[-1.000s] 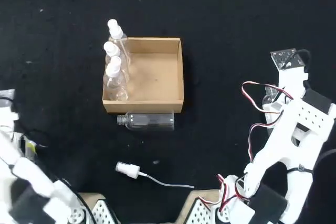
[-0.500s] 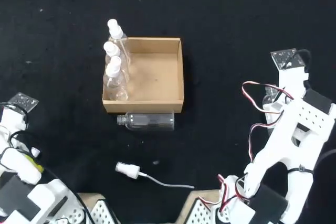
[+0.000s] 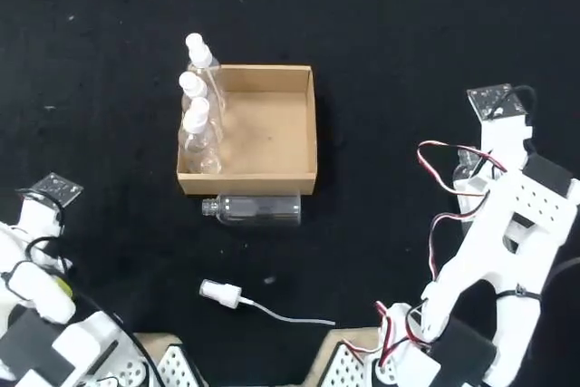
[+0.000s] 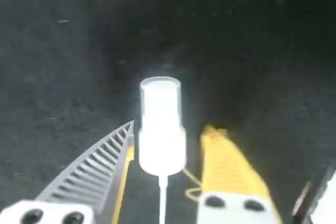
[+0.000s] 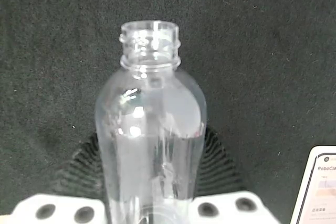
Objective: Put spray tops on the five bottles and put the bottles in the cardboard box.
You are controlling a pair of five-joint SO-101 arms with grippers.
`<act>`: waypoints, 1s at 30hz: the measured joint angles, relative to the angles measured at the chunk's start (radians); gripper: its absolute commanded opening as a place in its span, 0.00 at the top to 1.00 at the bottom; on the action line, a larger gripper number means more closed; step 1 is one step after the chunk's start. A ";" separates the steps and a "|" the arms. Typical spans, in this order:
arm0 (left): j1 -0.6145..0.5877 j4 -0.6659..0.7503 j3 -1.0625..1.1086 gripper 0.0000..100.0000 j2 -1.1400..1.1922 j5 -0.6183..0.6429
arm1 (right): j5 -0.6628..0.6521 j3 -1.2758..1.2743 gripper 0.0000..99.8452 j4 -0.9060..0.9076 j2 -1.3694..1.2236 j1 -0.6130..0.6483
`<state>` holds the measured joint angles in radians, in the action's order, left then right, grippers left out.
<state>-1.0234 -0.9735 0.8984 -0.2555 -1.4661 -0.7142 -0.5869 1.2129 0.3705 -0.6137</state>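
Left hand (image 4: 169, 129) closes on spray top (image 4: 160, 108) — right hand (image 5: 152, 158) grips bottle (image 5: 152, 103).

Open brown cardboard box (image 3: 272, 133) is sitting upright. Three clear plastic capped bottles (image 3: 199, 138) are standing along one wall, apparently all inside. A clear uncapped bottle (image 3: 254, 208) is lying sideways just beside the box. A loose white spray top (image 3: 222, 294) with a thin tube is lying nearby. The left gripper (image 4: 169, 128) is closing on a second spray top (image 4: 161, 127). The right gripper (image 5: 152, 182) is gripping an upright open bottle (image 5: 152, 129).

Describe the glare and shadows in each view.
Left wrist view: the spray top between the jaws glares white, its detail washed out. Right wrist view: small highlights dot the clear bottle. High view: even light; the black table hides shadows.
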 measured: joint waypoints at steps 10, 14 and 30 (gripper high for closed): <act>-0.005 -0.123 -0.091 0.97 -0.129 0.026 | 0.086 0.288 0.99 0.301 0.000 0.095; 0.015 -0.236 -0.160 0.97 -0.298 0.167 | 0.176 0.338 0.99 0.331 0.031 0.183; 0.226 -0.301 -0.245 0.97 -0.761 0.847 | 0.433 0.094 0.99 0.196 0.583 0.692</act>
<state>-0.7979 -1.2743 0.6529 -1.0165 -0.6191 -0.2816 -0.4933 1.4093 0.9536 0.0783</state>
